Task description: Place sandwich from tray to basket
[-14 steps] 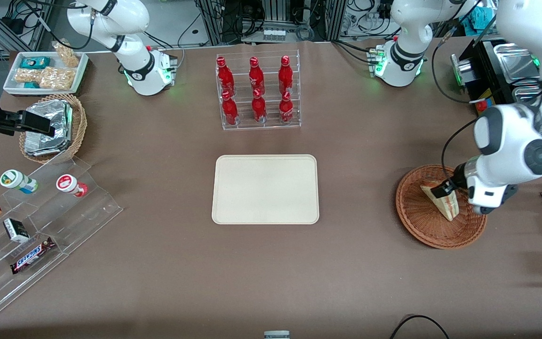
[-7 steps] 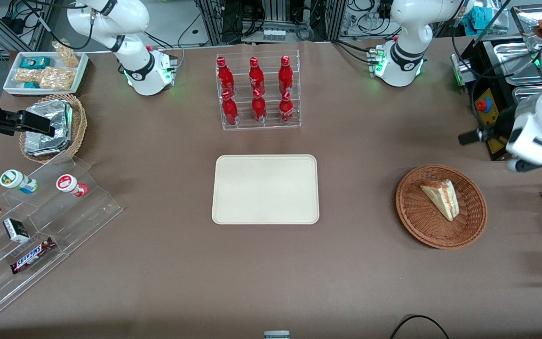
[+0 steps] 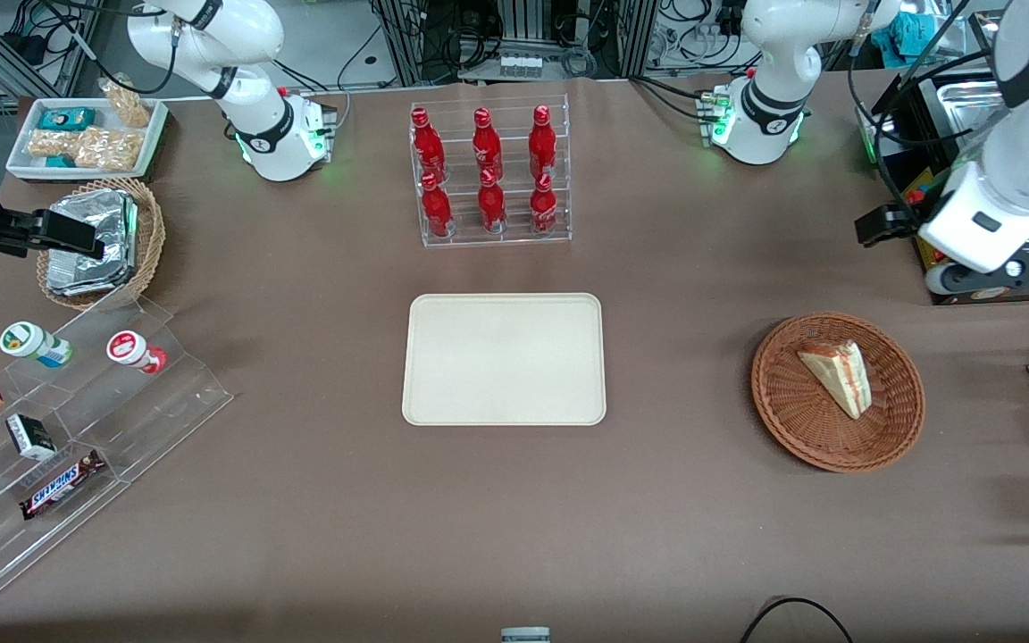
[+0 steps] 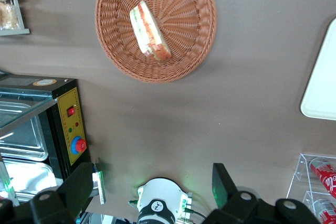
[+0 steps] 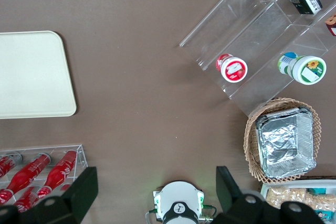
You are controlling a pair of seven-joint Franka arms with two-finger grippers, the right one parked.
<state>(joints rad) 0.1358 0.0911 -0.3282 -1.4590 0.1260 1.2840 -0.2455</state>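
1 sandwich (image 3: 845, 379) lies in 1 wicker basket (image 3: 782, 393), near 1 white tray (image 3: 505, 359). The gripper (image 3: 872, 229), fingers spread, hangs nearer to the front camera. 6 red bottles (image 3: 542, 145) occupy 1 rack (image 3: 516, 201).

arm (image 3: 1028, 152): white, rounded | cable (image 3: 879, 161): black | gripper (image 3: 868, 229): black, above table (image 3: 657, 500), 2 fingers (image 4: 221, 186) (seemingly matte)

A robotics lab, with white robot arms (image 3: 1015, 143), loose black cables (image 3: 479, 45) and metal framing (image 3: 14, 62) around a tabletop (image 3: 497, 518).

Brand readable: Snickers.
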